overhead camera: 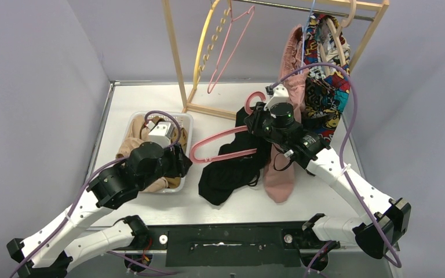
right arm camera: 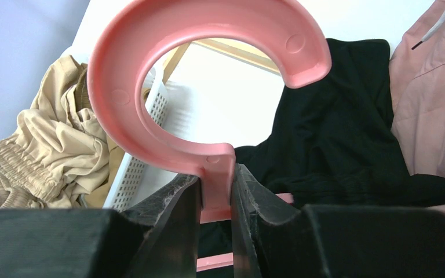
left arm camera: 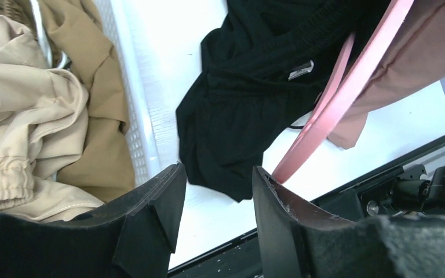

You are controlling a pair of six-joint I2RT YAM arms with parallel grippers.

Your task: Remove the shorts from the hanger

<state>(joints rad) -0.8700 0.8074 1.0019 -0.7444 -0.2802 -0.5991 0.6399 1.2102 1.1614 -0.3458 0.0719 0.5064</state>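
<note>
Right jaws clench the pink hanger by its neck, steadying it so the black shorts, lying mid-worktop partly over its bar, can be pulled free. Left jaws hang released and empty over the basket's right wall, seemingly ready to tug.

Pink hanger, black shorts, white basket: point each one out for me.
pink hanger [right arm camera: 109, 98], right wrist view, on the curve of its hook.
black shorts [overhead camera: 226, 176], top external view, on the middle of the fabric.
white basket [right arm camera: 130, 174], right wrist view, on its lattice side wall.
</note>
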